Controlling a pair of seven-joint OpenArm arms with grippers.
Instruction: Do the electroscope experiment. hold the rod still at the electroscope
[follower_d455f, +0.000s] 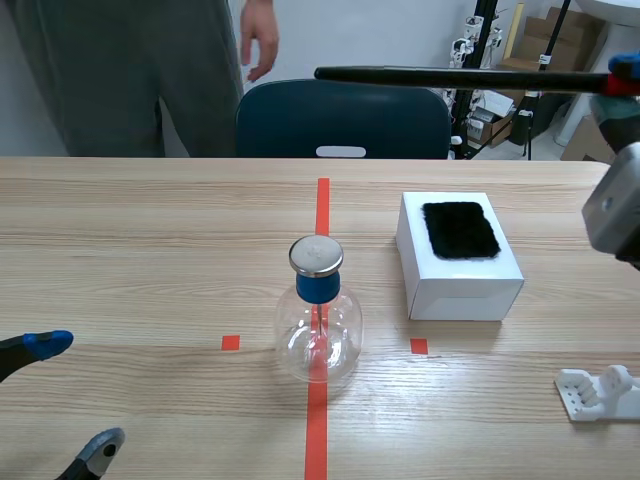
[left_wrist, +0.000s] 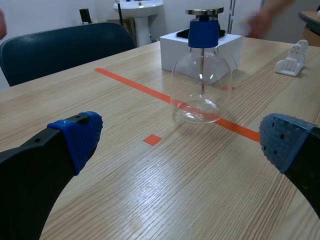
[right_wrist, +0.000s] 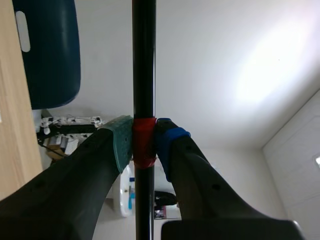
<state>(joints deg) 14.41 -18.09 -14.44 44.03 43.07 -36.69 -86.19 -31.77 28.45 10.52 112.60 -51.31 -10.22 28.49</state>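
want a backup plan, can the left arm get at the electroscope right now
Probably yes: its jaws stand open facing the electroscope, with only table between them.

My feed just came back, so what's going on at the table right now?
The right gripper is shut on the black rod at its red band, holding it roughly level, high above the table and clear of the electroscope on the tape line. The left gripper is open, low, holding nothing. A white box with a black pad sits beside the electroscope; a person stands across the table.
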